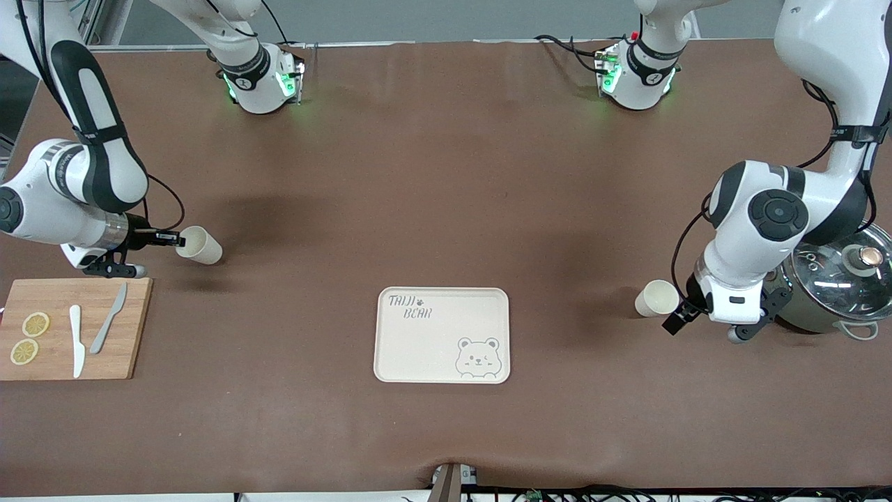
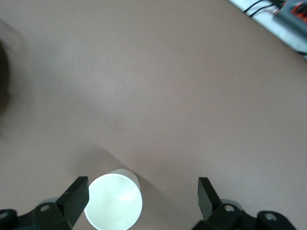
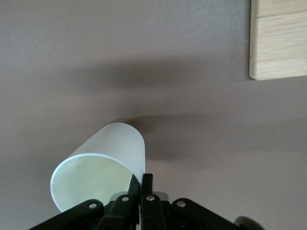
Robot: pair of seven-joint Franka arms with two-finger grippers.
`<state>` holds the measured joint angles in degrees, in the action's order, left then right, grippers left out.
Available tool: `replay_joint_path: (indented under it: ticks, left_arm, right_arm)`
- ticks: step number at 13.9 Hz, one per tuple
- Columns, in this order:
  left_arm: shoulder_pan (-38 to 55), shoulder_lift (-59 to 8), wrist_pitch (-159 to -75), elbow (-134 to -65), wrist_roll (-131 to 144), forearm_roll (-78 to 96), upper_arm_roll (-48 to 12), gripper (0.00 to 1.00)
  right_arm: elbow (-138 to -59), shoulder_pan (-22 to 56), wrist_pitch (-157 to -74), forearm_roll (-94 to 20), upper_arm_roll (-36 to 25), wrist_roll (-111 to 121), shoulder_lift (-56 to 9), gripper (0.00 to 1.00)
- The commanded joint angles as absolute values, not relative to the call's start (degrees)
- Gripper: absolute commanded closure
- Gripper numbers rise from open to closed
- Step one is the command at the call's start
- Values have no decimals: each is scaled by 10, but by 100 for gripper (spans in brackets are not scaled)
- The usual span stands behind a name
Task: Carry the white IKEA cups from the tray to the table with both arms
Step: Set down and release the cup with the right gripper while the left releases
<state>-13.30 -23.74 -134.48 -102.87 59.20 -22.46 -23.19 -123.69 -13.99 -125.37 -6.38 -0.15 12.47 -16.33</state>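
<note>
The tray (image 1: 443, 335) is carrying the words "TAIJI BEAR" at one corner and a drawn bear face at the corner diagonal to it; it is lying flat on the brown table (image 1: 446, 174), midway between the arms' ends.

The right gripper (image 1: 171, 239) is pinching the rim of one cup (image 1: 199, 245), its fingers (image 3: 146, 191) pressed together on the wall at the mouth. This cup is tilting, its long axis running roughly along the table's length, mouth toward the gripper and base pointing toward the left arm's end. It is sitting near the right arm's end, just beside the board's (image 1: 73, 328) corner and farther from the front camera than the board. Two lemon slices (image 1: 29, 337) and two knives (image 1: 90, 329) are lying on the board.

The left gripper (image 1: 679, 317) is moving spread open well above the other cup (image 1: 656, 298), with neither finger (image 2: 76, 196) around it. This cup (image 2: 114, 202) is showing its open mouth to the left wrist camera. It is near the left arm's end, beside the lidded pot (image 1: 833, 286).
</note>
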Motion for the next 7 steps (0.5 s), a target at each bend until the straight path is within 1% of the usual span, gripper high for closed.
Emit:
replay_joint_path:
  ticks: [1,2,3,4,5,6,7]
  left_arm:
    - [-135,-230,-1326,-1006,579,-241,-239,0]
    - [-137,-230,-1316,-993,574,-241,-249,0]
    - [-137,-232,-1301,-978,569,-241,-252,0]
    - [-135,-233,-1289,-964,558,-241,-253,0]
    - [-134,-234,-1282,-954,548,-241,-253,0]
    - [-134,-234,-1276,-946,536,-241,-253,0]
    - [-134,-234,-1269,-937,526,-241,-253,0]
  right_arm:
    - [-1242,-154,-1274,-58,11,132,-174,100]
    - [-1241,-154,-1274,-58,11,132,-173,95]
    - [-1241,-153,-1274,-58,11,132,-173,81]
    - [-1241,-153,-1274,-58,11,132,-174,79]
    - [-1242,-153,-1274,-58,11,132,-176,73]
    - [-1240,-152,-1272,-58,11,132,-175,52]
    - [-1239,-152,-1271,-59,11,129,-174,1]
